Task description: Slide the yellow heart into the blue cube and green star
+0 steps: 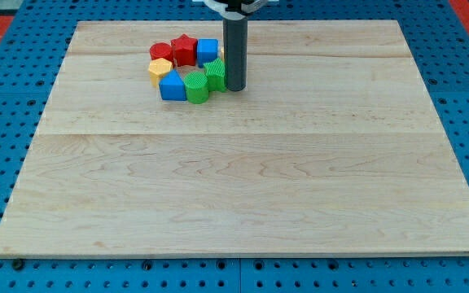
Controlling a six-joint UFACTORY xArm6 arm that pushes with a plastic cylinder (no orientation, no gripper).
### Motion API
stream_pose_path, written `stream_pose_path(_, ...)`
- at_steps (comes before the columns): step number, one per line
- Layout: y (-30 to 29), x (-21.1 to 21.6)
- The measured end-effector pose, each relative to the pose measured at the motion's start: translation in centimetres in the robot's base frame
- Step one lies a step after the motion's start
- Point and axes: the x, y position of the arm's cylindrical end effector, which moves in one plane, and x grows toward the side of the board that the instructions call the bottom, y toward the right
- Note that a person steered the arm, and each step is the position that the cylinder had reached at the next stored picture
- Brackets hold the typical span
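Note:
A tight cluster of blocks lies near the view's top, left of centre. The blue cube (208, 50) is at its upper right, and the green star (216, 73) sits just below the cube. My tip (235, 88) rests on the board right against the green star's right side. The dark rod (235, 49) rises from it and hides what lies just right of the blue cube. I cannot make out a yellow heart. The only clear yellow block is a yellow hexagon (160, 69) at the cluster's left.
A red star (184, 49) and a red round block (160, 51) form the cluster's upper left. A second blue block (172, 85) and a green round block (196, 87) form its lower edge. The wooden board (243, 179) lies on a blue pegboard.

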Motion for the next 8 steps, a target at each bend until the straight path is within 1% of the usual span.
stream_pose_path(1, 0.5, -0.1)
stream_pose_path(2, 4.3, -1.1)
stream_pose_path(3, 4.3, -4.0)
stream_pose_path(4, 2.5, -5.2)
stream_pose_path(6, 0.0, -5.2)
stream_pose_path(7, 0.4, -5.2)
stream_pose_path(8, 4.2, -6.2)
